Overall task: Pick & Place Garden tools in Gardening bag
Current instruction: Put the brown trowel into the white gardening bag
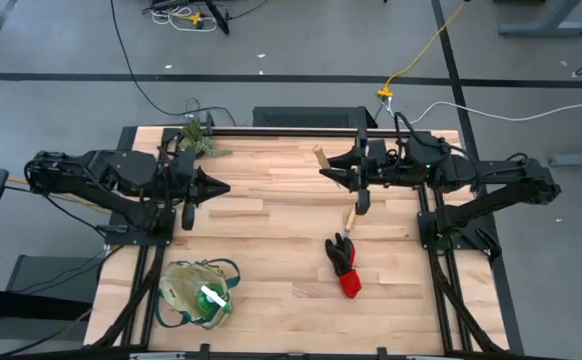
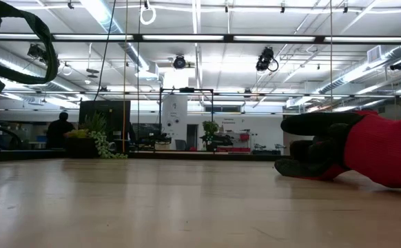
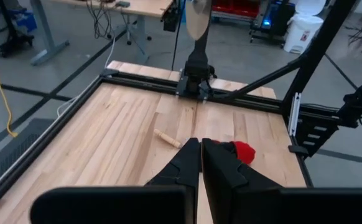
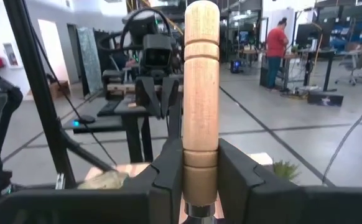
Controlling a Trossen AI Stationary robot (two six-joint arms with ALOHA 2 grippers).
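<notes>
the right gripper (image 4: 201, 171) is clamping a wooden-handled tool (image 4: 201, 81) above the table's far middle, while the left gripper (image 3: 201, 163) is waiting pinched together over the left side. the gardening bag (image 1: 197, 293) is sitting well apart at the near left corner, so the long carry is risking the upright handle slipping or catching the floppy rim; the glove bundle (image 1: 345, 266) is lying near the middle.

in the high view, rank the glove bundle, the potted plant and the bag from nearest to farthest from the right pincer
From the right pincer, shut on a wooden-handled tool:
1. Glove bundle, just below it, mid-table.
2. Potted plant, far-left corner.
3. Bag, near-left corner.
Plant and bag are close; the plant looks slightly nearer.
</notes>
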